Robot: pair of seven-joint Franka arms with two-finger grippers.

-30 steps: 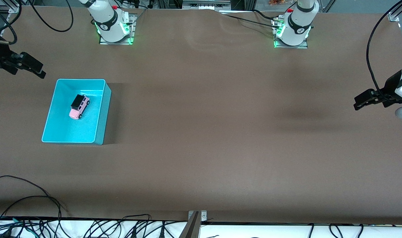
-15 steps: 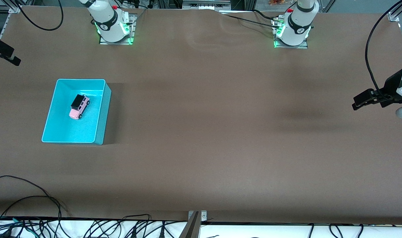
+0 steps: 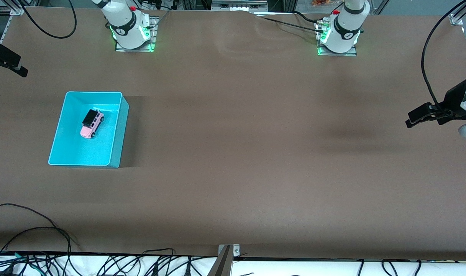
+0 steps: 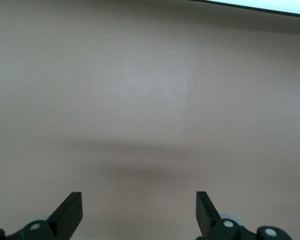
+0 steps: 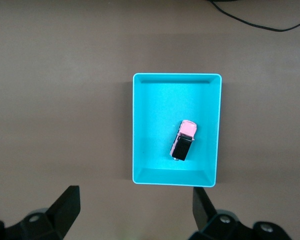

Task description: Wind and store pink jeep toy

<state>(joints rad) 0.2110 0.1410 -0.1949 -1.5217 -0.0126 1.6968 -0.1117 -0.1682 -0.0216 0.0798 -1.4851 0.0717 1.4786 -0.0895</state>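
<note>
The small light-pink jeep toy with the black roof and dark wheels (image 3: 92,123) is lying inside the turquoise rectangular plastic bin (image 3: 117,126), on the floor of it, in the half of the bin that is farther from the front camera. It is standing on its wheels and is turned a little diagonal to the walls of the bin, and it is not touching any wall. The bin is sitting on the brown tabletop (image 3: 237,153) toward the right arm's end.

The right tool (image 5: 135,207) is hanging high in the air near the edge of the tabletop at the right arm's end, looking down at the bin and the jeep (image 5: 184,139). Its two black fingers are standing wide apart and are holding nothing.

The left tool (image 4: 139,212) is hanging over bare tabletop at the left arm's end, well apart from the bin. Its fingers are also spread wide, with nothing between them. Black cables (image 3: 33,230) are lying along the edge of the tabletop nearest to the front camera.
</note>
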